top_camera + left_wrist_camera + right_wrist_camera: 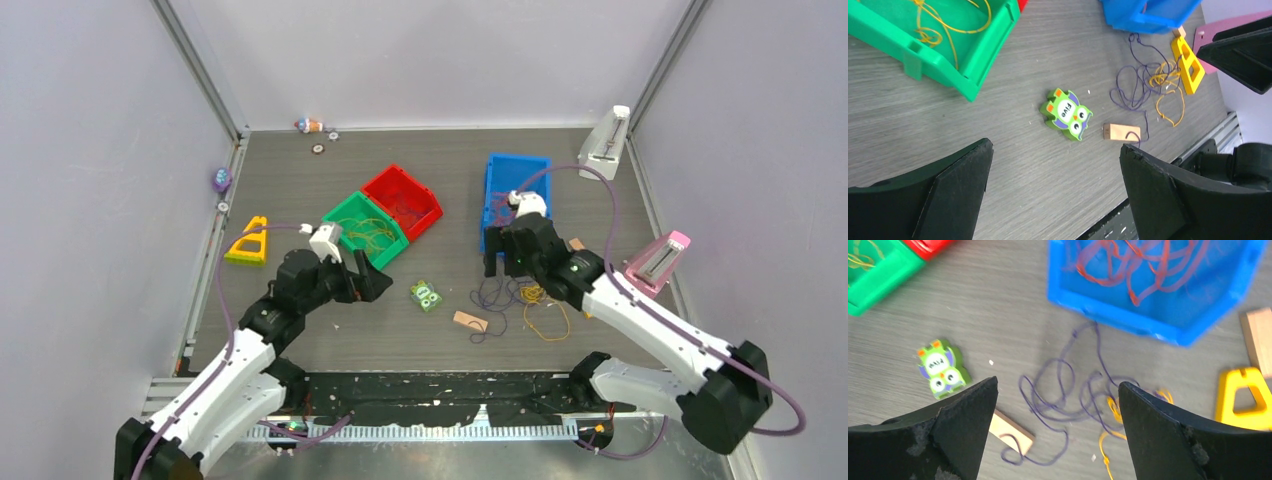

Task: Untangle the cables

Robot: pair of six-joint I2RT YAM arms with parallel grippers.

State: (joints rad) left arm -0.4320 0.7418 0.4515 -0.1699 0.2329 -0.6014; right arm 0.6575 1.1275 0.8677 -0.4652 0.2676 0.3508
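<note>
both left jaws and right jaws released and empty, my right ones over the tangle of purple and yellow cables (1073,400) on the bench (300,170), red cables (1143,265) in blue bin (1108,310), yellow cables (928,35) in green bin (988,55).

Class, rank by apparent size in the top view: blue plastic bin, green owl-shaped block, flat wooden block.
1. Blue plastic bin
2. Green owl-shaped block
3. Flat wooden block, only slightly smaller than the owl

Blue bin (1118,315) and its orange-red cables (1135,292), blurry and partly beyond the right wrist view's top edge.
</note>
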